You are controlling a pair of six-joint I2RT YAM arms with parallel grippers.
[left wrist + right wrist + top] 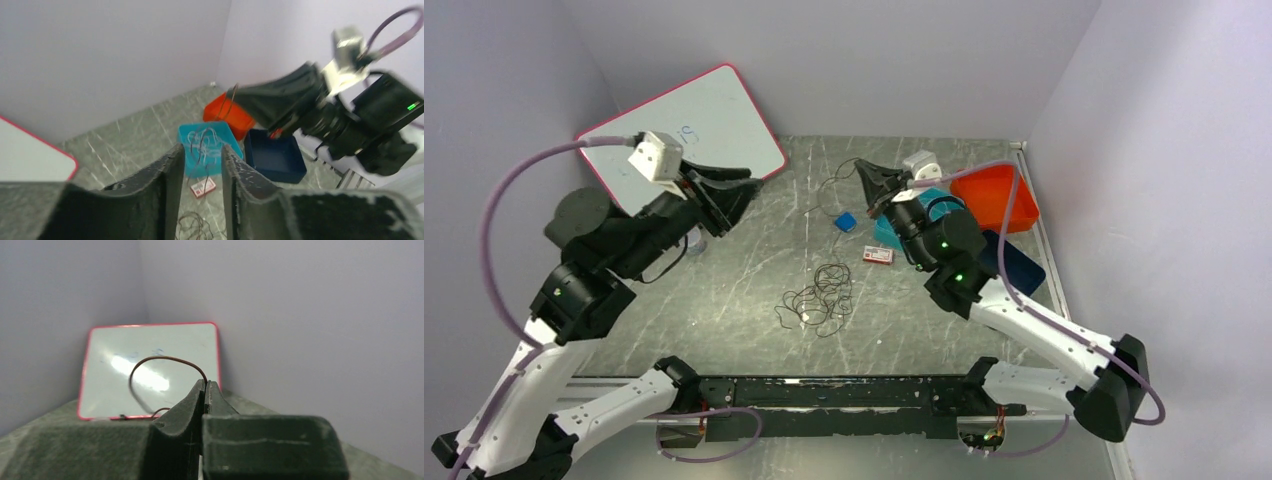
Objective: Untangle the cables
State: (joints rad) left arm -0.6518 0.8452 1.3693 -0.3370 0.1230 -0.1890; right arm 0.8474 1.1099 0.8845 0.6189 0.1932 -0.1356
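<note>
Grey marbled table (744,270), lilac walls. A whiteboard (714,125) leans at back left. The left gripper (746,190) hangs raised over the table's left side, fingers apart. The cables (819,298) lie tangled mid-table. The right gripper (861,168) is pinched onto one brown cable (165,359), which loops from its tips; three trays (989,195) sit just beside it

cable (170,358): one loose end visible left of right gripper (205,383) | whiteboard (105,370) writing: blurred, unreadable
</note>
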